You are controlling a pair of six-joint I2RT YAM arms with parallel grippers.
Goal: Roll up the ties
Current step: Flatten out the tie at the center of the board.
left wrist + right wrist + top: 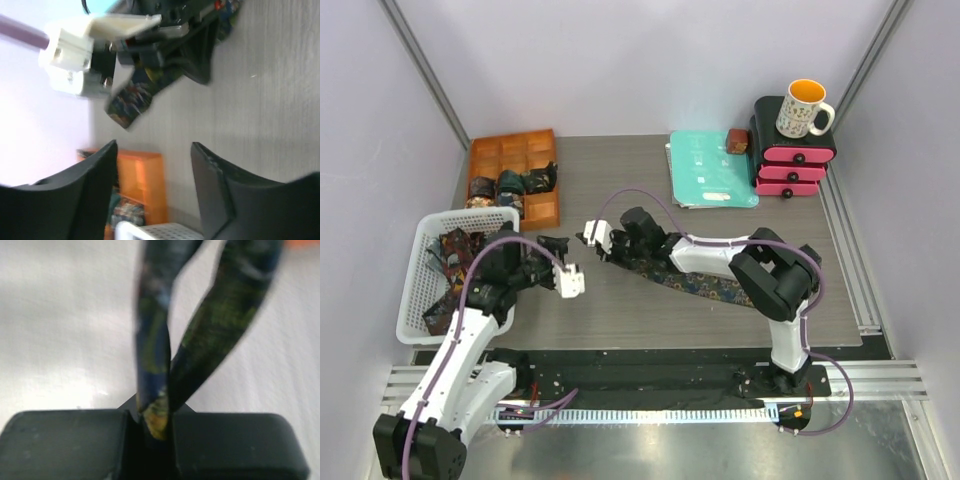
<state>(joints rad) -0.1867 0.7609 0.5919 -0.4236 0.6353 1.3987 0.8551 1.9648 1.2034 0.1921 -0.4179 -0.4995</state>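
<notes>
right fingers are pressed together on the tie. we see its dark green-and-blue patterned fabric pinched in the seam between the two black pads. two strands rise out of the right gripper and spread apart above it, over the table. this view is blurred, so we cannot make out the pattern in detail. from the top camera, the rest of the tie lies as a flat strip on the grey wood-grain surface, under the right forearm.

left fingers stand apart with nothing between them. the left gripper hangs near the right one, apart from the tie. in its view a short end of the tie dangles below the right arm's white camera mount.

further left, a white basket at the table's edge holds loose ties in a heap. just behind it, an orange tray of square cells carries rolled ties in the cells toward its near end.

at the far side lies a teal folder with a small brown object on its far right corner. a white label near its front edge is too small for us to read. beside it stand pink drawers in a black frame. a mug, orange inside, stands on top. its outer print is too small to read.
</notes>
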